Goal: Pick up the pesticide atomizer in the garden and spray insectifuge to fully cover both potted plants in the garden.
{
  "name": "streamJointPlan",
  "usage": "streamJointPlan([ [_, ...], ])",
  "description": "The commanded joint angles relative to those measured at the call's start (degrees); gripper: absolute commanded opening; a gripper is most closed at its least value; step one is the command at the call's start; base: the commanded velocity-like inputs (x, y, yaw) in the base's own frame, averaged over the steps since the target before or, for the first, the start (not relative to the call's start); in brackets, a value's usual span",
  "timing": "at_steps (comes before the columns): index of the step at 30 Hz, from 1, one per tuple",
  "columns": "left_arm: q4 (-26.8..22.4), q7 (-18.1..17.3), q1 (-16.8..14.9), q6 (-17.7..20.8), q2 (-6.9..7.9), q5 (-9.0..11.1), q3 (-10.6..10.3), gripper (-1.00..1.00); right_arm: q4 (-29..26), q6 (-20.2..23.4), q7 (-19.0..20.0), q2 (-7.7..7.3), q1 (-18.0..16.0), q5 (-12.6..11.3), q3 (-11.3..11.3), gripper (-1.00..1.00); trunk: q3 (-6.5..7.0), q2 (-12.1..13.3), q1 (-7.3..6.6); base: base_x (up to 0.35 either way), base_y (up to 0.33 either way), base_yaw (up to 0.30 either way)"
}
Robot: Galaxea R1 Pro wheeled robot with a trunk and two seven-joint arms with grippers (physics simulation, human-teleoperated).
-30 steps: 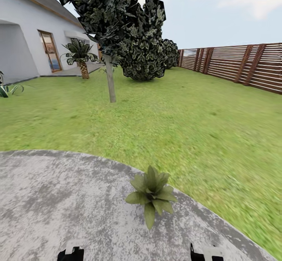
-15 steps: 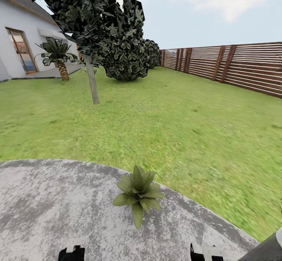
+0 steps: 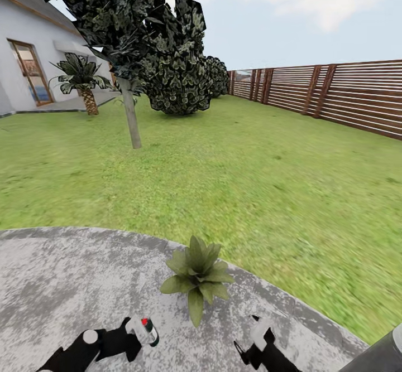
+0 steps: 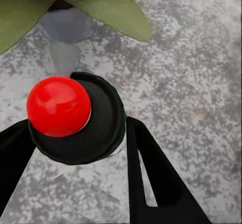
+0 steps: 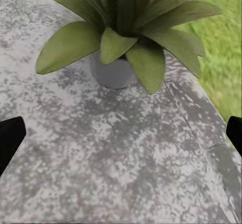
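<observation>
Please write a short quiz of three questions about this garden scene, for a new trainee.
1. True or false: the potted plant stands on the grass.
2. Which end effector holds the spray bottle? A. left B. right
3. Fill in: the plant's pot is coloured ____.

Key:
1. False. It stands on the stone patio, near the edge.
2. A. The left wrist view shows the fingers on both sides of the bottle.
3. Grey.
</observation>
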Motion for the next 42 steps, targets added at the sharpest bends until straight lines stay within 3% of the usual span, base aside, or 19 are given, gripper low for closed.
streamJointPlan([
  [1,-1.2,-2.7,-0.2,-0.2,0.47,-1.7,0.1,-1.00,-2.7,3.4,5.6,-0.22,-0.1,0.2,0.1,1.00,-0.05,0.0,-0.01,0.000,0.000,0.000],
  [3,-3.3,-6.3,-0.6,1.4,1.22,-3.6,0.0,-1.00,-8.5,8.4,15.1,-0.79,-0.2,0.3,0.1,1.00,-0.05,0.0,-0.01,0.000,0.000,0.000],
  [5,-4.1,-8.6,-1.1,3.7,1.32,-6.4,0.0,-1.00,-11.4,9.5,19.5,-0.89,-0.3,0.2,0.0,1.00,-0.05,0.0,-0.01,0.000,0.000,0.000],
  [8,-4.9,-11.3,-1.7,5.4,1.18,-11.2,0.1,-1.00,-13.4,11.5,22.3,-0.86,-0.3,0.1,0.1,1.00,-0.05,0.0,-0.01,0.000,0.000,0.000],
  [10,-5.3,-12.0,-1.8,5.8,0.98,-12.7,0.1,-1.00,-14.1,13.3,23.4,-0.80,-0.4,0.1,0.1,1.00,-0.05,0.0,-0.01,0.000,0.000,0.000],
  [13,-5.7,-12.5,-1.9,7.0,0.50,-14.3,-0.1,-1.00,-16.8,16.3,29.0,-0.39,-0.7,0.1,0.4,1.00,-0.05,0.0,-0.01,0.000,0.000,0.000],
  [14,-5.7,-12.7,-1.9,7.4,0.41,-15.0,-0.1,-1.00,-17.7,16.6,31.0,-0.34,-0.7,0.1,0.4,-1.00,-0.05,0.0,-0.01,0.000,0.000,0.000],
  [16,-5.8,-13.5,-1.9,7.8,0.25,-17.1,-0.1,-1.00,-19.6,17.0,34.9,-0.27,-0.8,0.1,0.4,-1.00,-0.05,0.0,-0.01,0.000,0.000,0.000],
  [19,-5.8,-14.4,-1.9,8.1,-0.59,-19.6,-0.1,-1.00,-20.6,17.2,36.8,-0.21,-0.9,0.0,0.5,-1.00,-0.05,0.0,-0.01,0.000,0.000,0.000],
  [25,-5.8,-14.6,-1.9,8.4,-4.96,-25.0,-0.1,-1.00,-23.2,17.2,42.4,2.56,-0.9,0.2,0.5,-1.00,-0.05,0.0,-0.01,0.000,0.000,0.000],
  [30,-5.9,-14.6,-2.5,10.7,-8.47,-28.0,-0.1,-1.00,-24.6,17.2,43.4,3.99,-0.9,0.2,0.7,-1.00,-0.05,0.0,-0.01,0.000,0.000,0.000],
  [39,-10.2,-14.8,-2.7,11.9,-12.15,-29.0,-0.4,-1.00,-24.7,17.2,43.4,4.24,-0.9,0.2,0.8,-1.00,-0.05,0.0,-0.01,0.000,0.000,0.000],
  [42,-10.6,-14.8,-2.7,12.0,-12.65,-28.9,-3.1,-1.00,-24.7,17.2,43.4,4.24,-0.9,0.2,0.8,-1.00,-0.05,0.0,-0.01,0.000,0.000,0.000],
])
